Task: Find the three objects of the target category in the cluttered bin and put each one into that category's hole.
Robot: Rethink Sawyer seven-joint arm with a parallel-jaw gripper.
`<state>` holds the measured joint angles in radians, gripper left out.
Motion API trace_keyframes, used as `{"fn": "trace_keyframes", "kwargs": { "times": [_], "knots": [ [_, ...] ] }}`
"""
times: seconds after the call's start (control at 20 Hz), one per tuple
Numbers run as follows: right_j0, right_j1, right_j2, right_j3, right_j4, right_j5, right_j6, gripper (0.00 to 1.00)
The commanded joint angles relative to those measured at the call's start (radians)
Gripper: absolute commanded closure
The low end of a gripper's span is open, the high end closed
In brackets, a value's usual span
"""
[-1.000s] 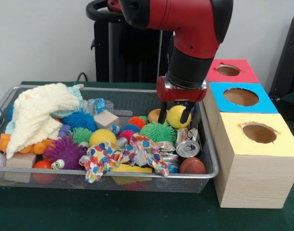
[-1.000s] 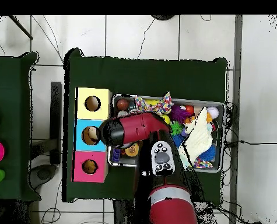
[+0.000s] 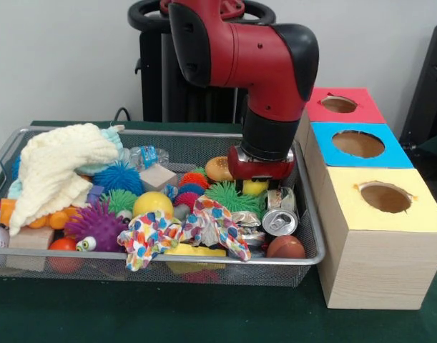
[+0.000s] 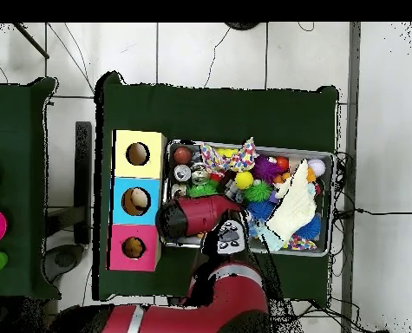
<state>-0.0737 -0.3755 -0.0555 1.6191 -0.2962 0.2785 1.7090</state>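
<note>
The cluttered bin [image 3: 168,261] is a shallow wire mesh basket full of toys, balls, cloths and cans; it also shows in the overhead view [image 4: 331,178]. My gripper [image 3: 259,183] is low inside the bin at its right end, right over a small yellow ball [image 3: 255,187] beside a green spiky ball [image 3: 229,196]. Its lower part is hidden among the clutter, and the arm covers it in the overhead view. The red-faced hole [image 3: 339,104] is on the farthest wooden box, to the right of the bin, and also shows in the overhead view [image 4: 134,248].
The blue-faced hole [image 3: 358,143] and yellow-faced hole [image 3: 385,197] are nearer on the same row of boxes. Crushed cans [image 3: 279,221], a brown ball [image 3: 285,246], a patterned cloth [image 3: 182,232], a cream cloth [image 3: 57,168] and a burger toy [image 3: 219,168] lie in the bin.
My arm has dropped down into the bin, so the gripper that hung around the small yellow ball now sits low over it, its lower part hidden.
</note>
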Motion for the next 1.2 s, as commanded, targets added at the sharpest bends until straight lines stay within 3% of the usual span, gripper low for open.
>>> {"fn": "trace_keyframes", "kwargs": {
  "times": [0.05, 0.3, 0.55, 0.9, 1.2],
  "knots": [
    [0.019, 0.069, -0.083, -0.088, -0.001, 0.001, 0.157, 0.00],
    [-0.098, 0.013, -0.003, -0.221, -0.038, 0.310, -0.127, 0.00],
    [-0.181, 0.013, 0.079, -0.337, -0.102, 0.439, -0.302, 0.00],
    [-0.260, 0.029, 0.159, -0.444, -0.200, 0.455, -0.370, 0.00],
    [-0.292, 0.048, 0.199, -0.428, -0.233, 0.438, -0.327, 0.00]
  ]
}}
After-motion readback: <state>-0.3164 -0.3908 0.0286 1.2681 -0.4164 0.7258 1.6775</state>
